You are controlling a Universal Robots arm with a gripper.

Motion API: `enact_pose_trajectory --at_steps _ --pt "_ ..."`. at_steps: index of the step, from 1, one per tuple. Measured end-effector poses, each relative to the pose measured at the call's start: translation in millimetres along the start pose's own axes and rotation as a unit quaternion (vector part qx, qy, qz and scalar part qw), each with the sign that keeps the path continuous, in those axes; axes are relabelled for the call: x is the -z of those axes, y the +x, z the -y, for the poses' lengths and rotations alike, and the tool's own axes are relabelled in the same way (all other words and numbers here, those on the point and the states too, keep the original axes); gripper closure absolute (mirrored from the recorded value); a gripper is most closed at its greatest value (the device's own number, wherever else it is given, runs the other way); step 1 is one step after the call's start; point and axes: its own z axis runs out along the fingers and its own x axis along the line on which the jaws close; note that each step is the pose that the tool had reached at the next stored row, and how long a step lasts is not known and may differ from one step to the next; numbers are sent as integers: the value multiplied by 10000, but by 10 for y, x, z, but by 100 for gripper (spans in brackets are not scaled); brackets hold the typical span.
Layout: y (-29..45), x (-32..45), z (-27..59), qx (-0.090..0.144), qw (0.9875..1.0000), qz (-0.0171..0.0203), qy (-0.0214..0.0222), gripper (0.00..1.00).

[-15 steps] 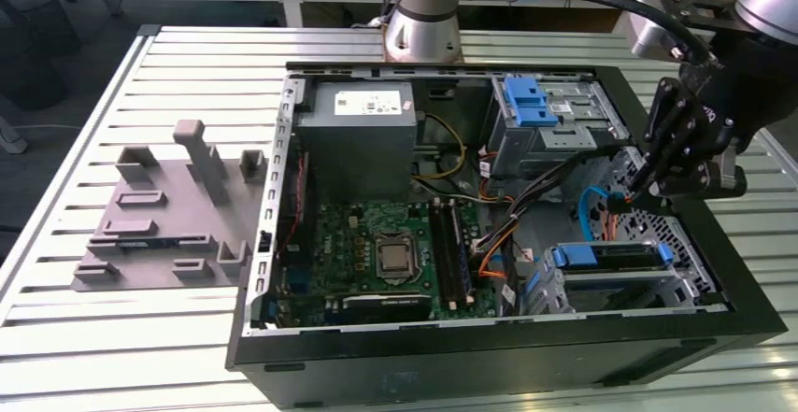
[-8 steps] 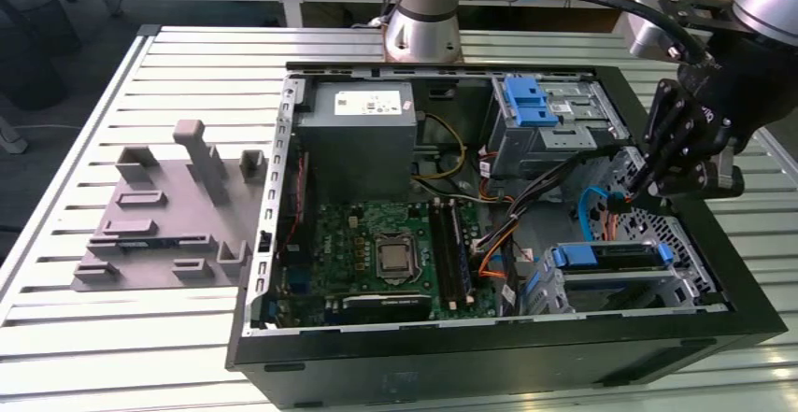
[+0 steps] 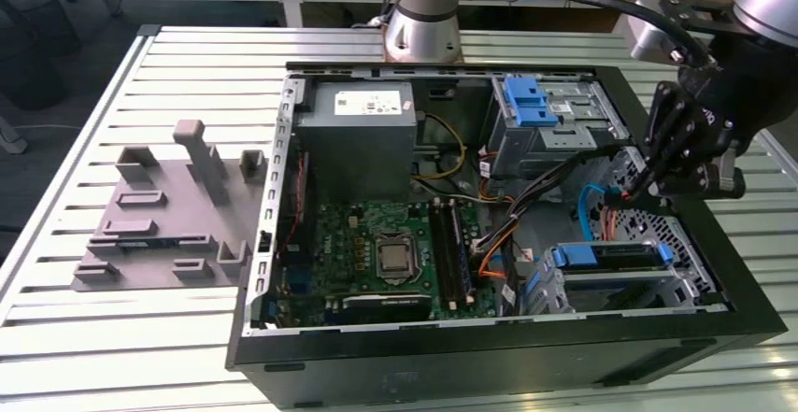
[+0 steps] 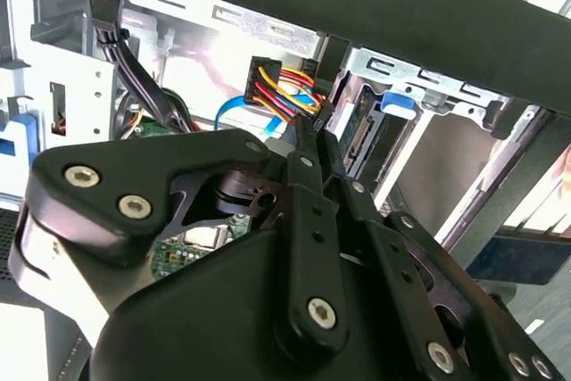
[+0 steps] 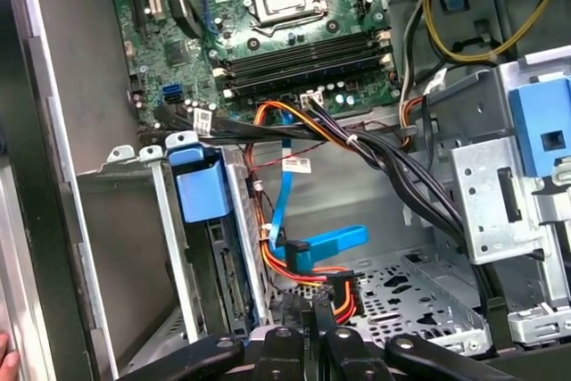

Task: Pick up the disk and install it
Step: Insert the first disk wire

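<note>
Disk, flat silver hard drive in blue plastic carrier (image 3: 605,258), already sat in metal drive cage (image 3: 683,286) inside open black computer case (image 3: 499,365), toward counter (image 3: 75,337) corner nearest camera on exterior view's right. So slotting-in looks done, cabling left imo. Tool (image 5: 308,335) down beside cage, fingers look pinched on black power plug (image 5: 302,310) with red-yellow wires. Blue flat data cable (image 5: 330,245) and black wire bundle (image 5: 375,153) crowd that gap. Grey moulded fixture (image 3: 163,216) well apart, near counter's opposite edge.

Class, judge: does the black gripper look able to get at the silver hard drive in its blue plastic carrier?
Probably not yet: the gripper is shut on a black cable connector beside the hard drive.
</note>
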Motion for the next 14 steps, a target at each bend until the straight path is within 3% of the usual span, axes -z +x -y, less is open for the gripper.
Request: enact_pose_trajectory --at_steps 5,14 --pt "30 -2 -6 176 9998 0 15 84" --pt "88 -12 -56 312 9994 20 117 84"
